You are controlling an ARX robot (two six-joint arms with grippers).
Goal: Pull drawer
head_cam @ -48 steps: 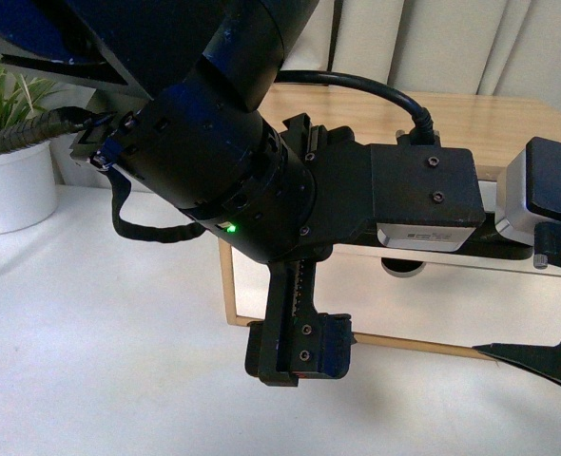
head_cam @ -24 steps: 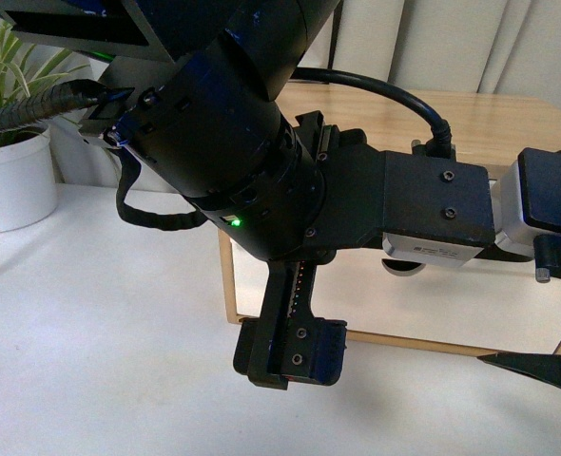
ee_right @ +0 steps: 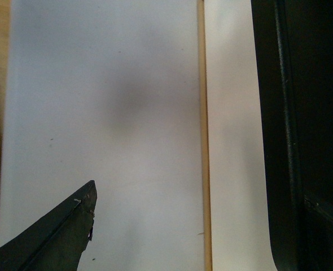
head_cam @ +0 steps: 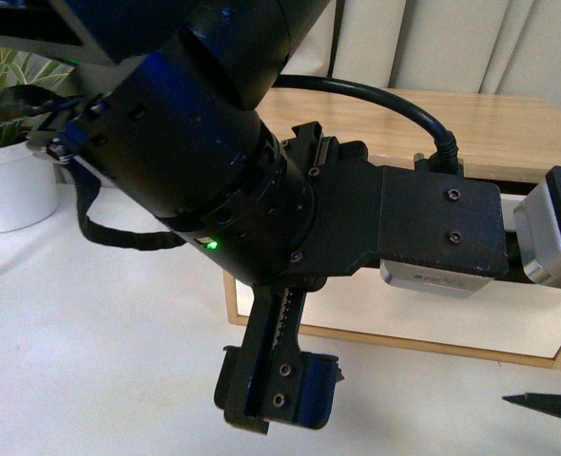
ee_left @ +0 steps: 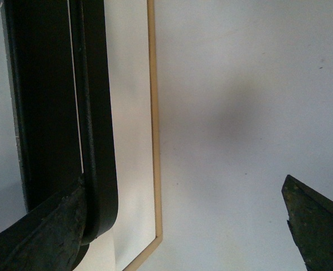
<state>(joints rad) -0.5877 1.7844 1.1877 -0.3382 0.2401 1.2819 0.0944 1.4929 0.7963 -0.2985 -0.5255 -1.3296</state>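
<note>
White tabletop (head_cam: 90, 313) filled the lower left of the front view, evenly lit and crossed by soft, diffuse shadows. At the left edge stood a white pot (head_cam: 14, 185) holding a plant with striped green leaves (head_cam: 5, 76). Pale beige curtains (head_cam: 452, 43) hung in vertical folds across the upper right. Below them lay the light wood top (head_cam: 518, 133) of a low cabinet resting on the tabletop.

The cabinet (head_cam: 547, 133) stands on the table (head_cam: 100, 361). The plant pot (head_cam: 14, 185) sits well left of the cabinet, and the curtain (head_cam: 433, 43) hangs behind it. The left arm (head_cam: 214, 190) reaches across the cabinet's front, with the left gripper (ee_left: 183, 183) seemingly at the drawer handle (ee_left: 93, 113).
</note>
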